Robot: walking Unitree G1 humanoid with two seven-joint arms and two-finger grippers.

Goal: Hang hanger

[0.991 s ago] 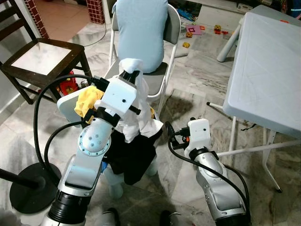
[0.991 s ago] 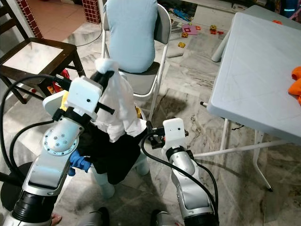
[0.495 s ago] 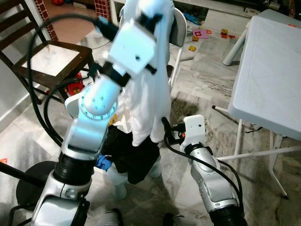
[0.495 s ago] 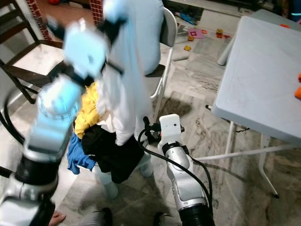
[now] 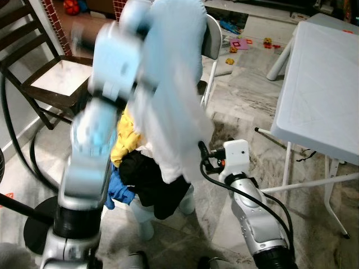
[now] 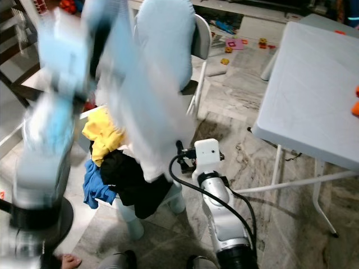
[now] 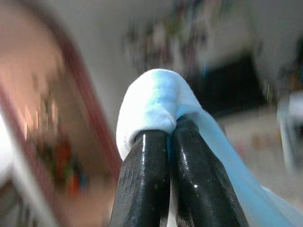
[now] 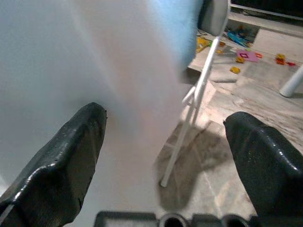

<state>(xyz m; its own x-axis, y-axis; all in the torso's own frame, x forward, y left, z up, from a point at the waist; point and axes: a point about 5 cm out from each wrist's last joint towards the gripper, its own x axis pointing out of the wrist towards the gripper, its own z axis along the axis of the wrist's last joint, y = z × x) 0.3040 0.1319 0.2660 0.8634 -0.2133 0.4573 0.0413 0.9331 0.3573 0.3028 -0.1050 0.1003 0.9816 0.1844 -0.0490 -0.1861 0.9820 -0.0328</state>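
Note:
My left arm is raised high and blurred with motion. In the left wrist view my left gripper (image 7: 171,126) is shut on a fold of a white garment (image 7: 150,94). The white garment (image 5: 171,112) hangs long from it, over a pile of clothes (image 5: 147,182) on a low white stool. My right gripper (image 8: 165,118) stands open low beside the hanging cloth, fingers wide apart, the cloth close to one finger (image 8: 61,156). In the eye views the right gripper (image 5: 203,158) sits at the garment's lower edge.
A folding chair (image 6: 199,42) with a light blue cushion propped on it stands just behind. A grey folding table (image 5: 320,95) is on the right, a dark wooden chair (image 5: 50,78) on the left. A black round stand base (image 5: 36,238) lies at the lower left. Toys litter the far floor.
My left arm has swung upward and leftward, lifting the white garment off the pile until it hangs free. The right arm has stayed almost where it was.

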